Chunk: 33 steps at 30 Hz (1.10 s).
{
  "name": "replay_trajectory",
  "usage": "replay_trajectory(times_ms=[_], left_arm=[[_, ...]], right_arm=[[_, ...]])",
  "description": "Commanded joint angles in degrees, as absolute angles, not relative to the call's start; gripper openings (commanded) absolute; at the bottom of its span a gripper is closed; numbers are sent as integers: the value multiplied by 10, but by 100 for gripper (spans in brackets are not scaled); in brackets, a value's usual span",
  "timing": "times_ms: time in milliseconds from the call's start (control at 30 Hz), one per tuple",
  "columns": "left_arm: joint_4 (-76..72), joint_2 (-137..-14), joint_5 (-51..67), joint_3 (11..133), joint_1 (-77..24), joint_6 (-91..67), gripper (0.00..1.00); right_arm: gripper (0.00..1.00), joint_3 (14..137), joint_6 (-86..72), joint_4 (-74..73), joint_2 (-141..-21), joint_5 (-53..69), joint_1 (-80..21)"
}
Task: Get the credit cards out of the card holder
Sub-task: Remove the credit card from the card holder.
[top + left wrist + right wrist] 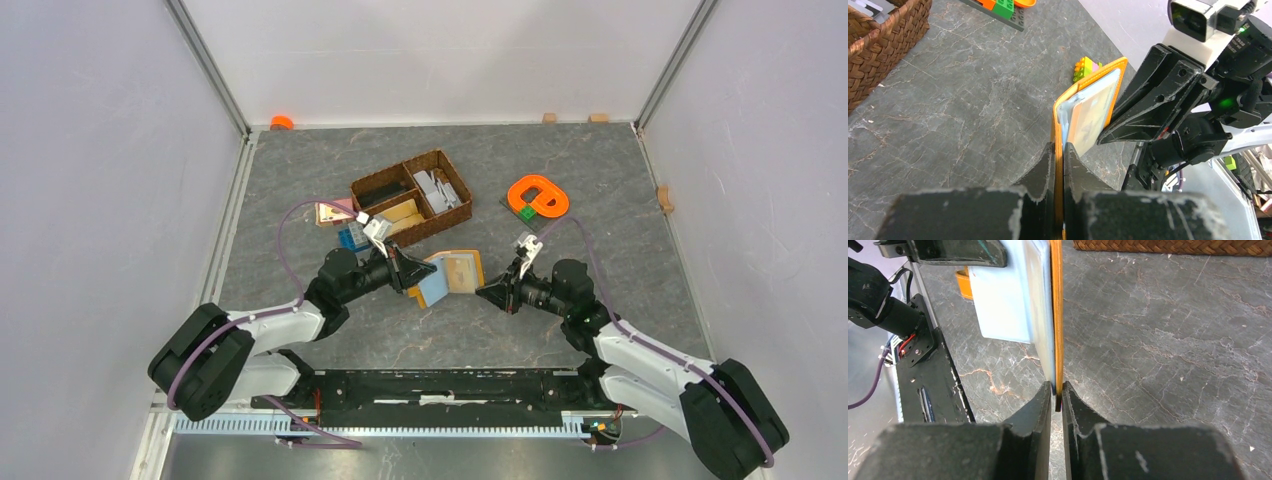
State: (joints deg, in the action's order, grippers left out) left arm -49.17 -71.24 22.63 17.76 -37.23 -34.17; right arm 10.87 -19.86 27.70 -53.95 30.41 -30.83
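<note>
The card holder [452, 274], mustard-orange outside with light blue and tan panels inside, hangs open above the table between both arms. My left gripper [410, 272] is shut on its left edge; in the left wrist view the orange edge [1058, 125] runs straight between the jaws of that gripper [1058, 146]. A pale card face [1093, 114] shows in the inner pocket. My right gripper [487, 292] pinches the opposite edge. In the right wrist view the right gripper [1057, 386] closes on the orange and blue edge [1058, 340], with the light blue panel [1003, 305] to its left.
A brown wicker basket [440, 158] with dividers stands behind the holder. An orange plastic ring [538, 195] on green blocks lies at the back right. Small toy bricks [350, 238] sit by the left arm, and another brick cluster [1087, 66] lies past the holder.
</note>
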Motion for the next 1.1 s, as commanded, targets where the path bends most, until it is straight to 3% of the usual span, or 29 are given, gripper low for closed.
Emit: replay_trajectory(times_ms=[0,400,833,1067], left_arm=[[-497,-714,231,189,-372,-341,2],[-520,-789,313,230,-372,-354,2],[-501,-814,292,245,-372,-348,2],[-512,-823,302,248,-372,-354,2]], right_arm=[[17,127,-179,293,-520,295,-319],[13,140,-163,302,-539,280,-354],[12,134,-173,350,-547,346,-370],[10,139,-169,338,-552,324,-371]])
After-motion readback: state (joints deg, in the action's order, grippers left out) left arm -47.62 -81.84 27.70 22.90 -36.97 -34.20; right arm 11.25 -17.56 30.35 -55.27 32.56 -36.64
